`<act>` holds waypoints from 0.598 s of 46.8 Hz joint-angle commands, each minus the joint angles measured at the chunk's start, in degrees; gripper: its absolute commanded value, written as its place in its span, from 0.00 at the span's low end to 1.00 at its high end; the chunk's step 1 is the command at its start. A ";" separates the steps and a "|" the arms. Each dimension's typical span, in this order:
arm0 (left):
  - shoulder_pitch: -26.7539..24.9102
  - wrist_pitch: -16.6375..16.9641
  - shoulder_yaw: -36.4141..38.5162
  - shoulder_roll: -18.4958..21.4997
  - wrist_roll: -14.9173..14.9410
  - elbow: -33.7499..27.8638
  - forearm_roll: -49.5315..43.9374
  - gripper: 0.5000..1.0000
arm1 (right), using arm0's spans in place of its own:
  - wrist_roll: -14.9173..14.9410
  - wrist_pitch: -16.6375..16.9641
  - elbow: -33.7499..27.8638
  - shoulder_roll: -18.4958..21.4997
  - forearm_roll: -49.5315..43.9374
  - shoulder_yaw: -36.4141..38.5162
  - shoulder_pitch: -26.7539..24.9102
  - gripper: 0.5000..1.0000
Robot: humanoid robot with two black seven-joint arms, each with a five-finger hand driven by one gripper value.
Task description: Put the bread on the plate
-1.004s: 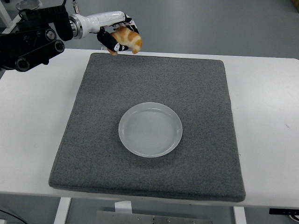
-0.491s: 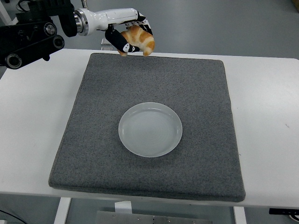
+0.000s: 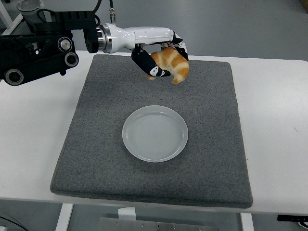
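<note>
The left hand has its fingers closed around one croissant, held clear above the far part of the grey mat, presumably so it can travel to the drop point without dragging. One empty white plate sits mid-mat, nearer the camera; one croissant, one plate, one mat.

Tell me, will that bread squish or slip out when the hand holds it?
Probably it squishes a little: the bread looks like a puffy, golden croissant, so likely soft and light. It may not slip easily, since the left hand has fingers curled around it in the air. Its curved shape could rock on the plate.
</note>
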 commanded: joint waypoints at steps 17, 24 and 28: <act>-1.95 -2.64 0.33 0.96 -2.60 -7.13 3.52 0.00 | -0.07 0.00 0.00 0.00 0.00 0.00 0.00 0.86; -1.24 -2.81 0.86 1.40 -5.33 -7.40 10.19 0.00 | -0.07 0.00 0.00 0.00 0.00 0.00 0.00 0.86; -0.98 -2.81 1.56 1.67 -6.47 -7.40 12.83 0.00 | -0.07 0.00 0.00 0.00 0.00 0.00 0.00 0.86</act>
